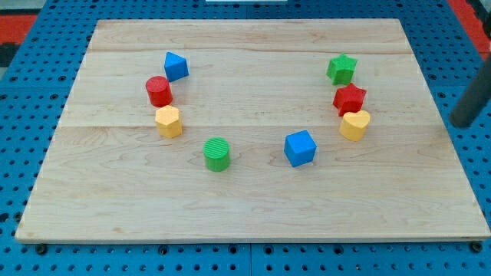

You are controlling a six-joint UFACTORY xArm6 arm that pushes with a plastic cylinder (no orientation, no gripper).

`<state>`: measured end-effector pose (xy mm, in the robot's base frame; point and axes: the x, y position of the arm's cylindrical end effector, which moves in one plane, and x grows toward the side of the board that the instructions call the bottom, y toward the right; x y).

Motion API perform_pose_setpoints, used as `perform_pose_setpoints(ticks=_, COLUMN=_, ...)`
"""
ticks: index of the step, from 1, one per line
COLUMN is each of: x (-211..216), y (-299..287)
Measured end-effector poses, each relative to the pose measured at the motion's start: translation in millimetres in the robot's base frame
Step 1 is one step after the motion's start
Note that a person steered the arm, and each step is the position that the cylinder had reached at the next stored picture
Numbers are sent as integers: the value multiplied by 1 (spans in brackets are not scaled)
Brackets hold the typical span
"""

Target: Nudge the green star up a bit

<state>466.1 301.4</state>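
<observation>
The green star point(341, 69) sits on the wooden board point(245, 207) at the upper right. A red star point(349, 100) lies just below it, touching or nearly touching, and a yellow heart point(354, 125) lies below that. My dark rod enters at the view's right edge; my tip point(462, 123) is off the board's right side, far right of and lower than the green star, level with the yellow heart.
A blue block point(176, 66), a red cylinder point(159, 90) and a yellow block point(168, 121) form a column at the left. A green cylinder point(217, 153) and a blue cube point(300, 148) sit lower in the middle.
</observation>
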Motion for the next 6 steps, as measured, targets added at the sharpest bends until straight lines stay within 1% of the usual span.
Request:
perform_pose_setpoints(ticks=1, x=11, y=-40)
perform_pose_setpoints(ticks=2, x=44, y=-72)
perform_pose_setpoints(ticks=3, x=55, y=-115)
perform_pose_setpoints(ticks=4, x=7, y=-117)
perform_pose_setpoints(ticks=5, x=-28, y=-67)
perform_pose_setpoints(ticks=6, x=-90, y=-59)
